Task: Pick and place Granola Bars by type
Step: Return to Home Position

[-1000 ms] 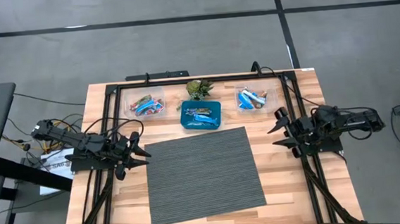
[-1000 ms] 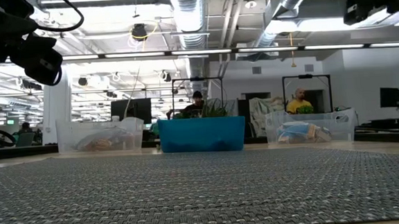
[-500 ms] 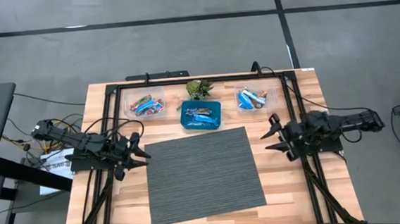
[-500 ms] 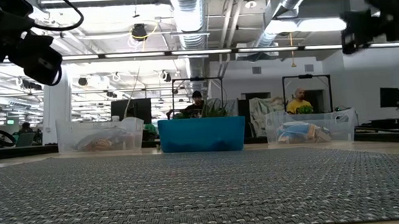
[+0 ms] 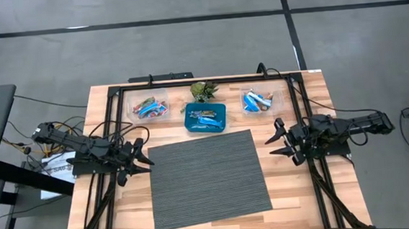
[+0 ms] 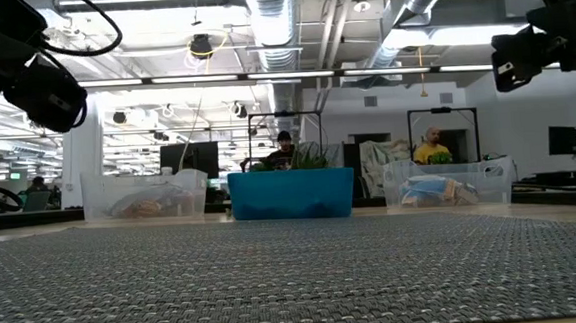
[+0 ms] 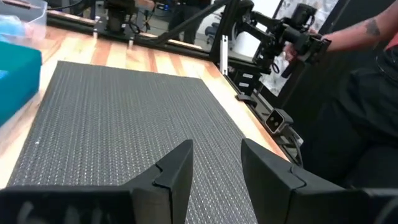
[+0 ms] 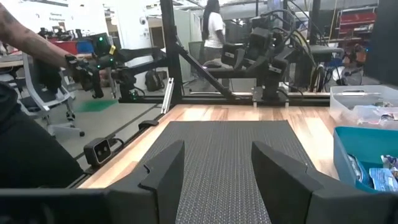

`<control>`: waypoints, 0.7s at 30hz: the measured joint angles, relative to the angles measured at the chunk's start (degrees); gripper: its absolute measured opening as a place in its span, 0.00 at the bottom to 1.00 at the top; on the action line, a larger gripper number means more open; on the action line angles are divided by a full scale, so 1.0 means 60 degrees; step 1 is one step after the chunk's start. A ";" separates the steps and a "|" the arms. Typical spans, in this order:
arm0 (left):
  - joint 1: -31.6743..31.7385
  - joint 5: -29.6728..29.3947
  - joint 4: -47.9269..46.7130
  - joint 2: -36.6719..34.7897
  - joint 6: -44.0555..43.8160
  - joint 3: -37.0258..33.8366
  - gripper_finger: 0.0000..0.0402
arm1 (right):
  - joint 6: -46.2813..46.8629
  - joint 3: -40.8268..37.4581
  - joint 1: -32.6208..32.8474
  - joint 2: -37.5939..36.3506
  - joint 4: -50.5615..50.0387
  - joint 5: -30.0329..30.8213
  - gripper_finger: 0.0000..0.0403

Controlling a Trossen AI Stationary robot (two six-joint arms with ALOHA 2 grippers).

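The Granola Bars lie in three containers along the table's far side. Some are in a blue square dish [image 5: 205, 119], with blue-wrapped ones showing in the right wrist view [image 8: 375, 177]. Others fill a clear bin on its left [image 5: 150, 107] and a clear bin on its right [image 5: 257, 100]. My left gripper [image 5: 141, 159] hovers open at the grey mat's left edge, fingers pointing right [image 7: 214, 150]. My right gripper [image 5: 276, 141] hovers open at the mat's right edge, fingers pointing left [image 8: 217, 149]. Neither gripper holds anything.
A grey woven mat [image 5: 209, 178] covers the table's middle and near part. A small green plant [image 5: 203, 91] stands behind the dish. A black frame [image 5: 209, 79] runs along the table's far and side edges. A person's arm [image 8: 28, 43] shows beyond the table.
My right gripper has moved toward the table's left, up to the mat's right edge, and come lower in the low view. Its fingers stay open. The bars and containers have not moved.
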 joint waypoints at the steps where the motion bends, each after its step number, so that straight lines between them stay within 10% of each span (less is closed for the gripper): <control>1: 0.0002 0.0063 0.0004 0.0003 0.0065 0.0000 0.32 | -0.0002 0.0000 0.0000 -0.0004 0.0002 0.0002 0.44; 21: 0.0000 -0.0355 0.2558 -0.0816 0.3502 -0.0576 0.32 | -0.0011 0.0000 0.0000 -0.0004 0.0015 0.0013 0.44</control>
